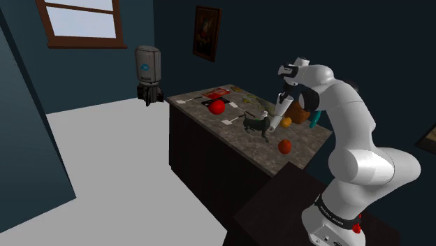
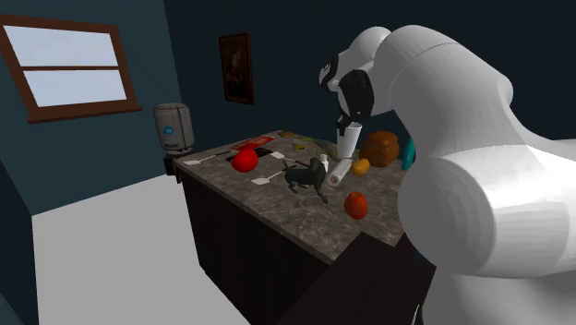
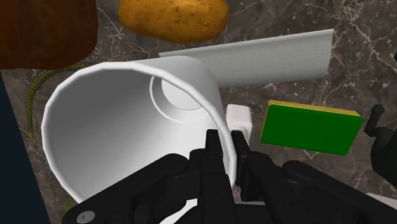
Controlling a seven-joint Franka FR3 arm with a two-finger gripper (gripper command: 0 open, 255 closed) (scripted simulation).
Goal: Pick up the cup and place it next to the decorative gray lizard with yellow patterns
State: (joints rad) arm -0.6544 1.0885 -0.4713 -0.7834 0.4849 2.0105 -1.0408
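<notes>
— Jaws, state?
— Closed narrow on the wall of the plain white cup [image 3: 127,121], one finger inside the mouth and one outside. The cup hangs tilted over the dark marbled table [image 1: 302,155], just beside the dark grey animal figurine [image 1: 256,124]. Whether its base touches the top cannot be told.
— Hazards?
— Item one: the pinch is on one side of the rim only, so the cup may swivel or slip in the jaws. Item two: let go at this tilt, it would likely topple and roll. Item three: lowered carelessly, it could knock the animal figurine over.
— Surroundings?
— On the table around the cup: green block with a yellow edge [image 3: 312,127], pale grey roll, small white block [image 3: 240,118], yellow-brown potato-like lump [image 3: 173,18]. Nearby: brown rounded pot [image 1: 300,113], teal object [image 1: 316,120], orange-red fruit [image 1: 284,146]. Farther along: red round fruit [image 1: 217,106].
— Obstructions?
— The green block and the roll take up ground beside the animal figurine. Judging from the wrist view, the free patch for setting down looks small.
</notes>
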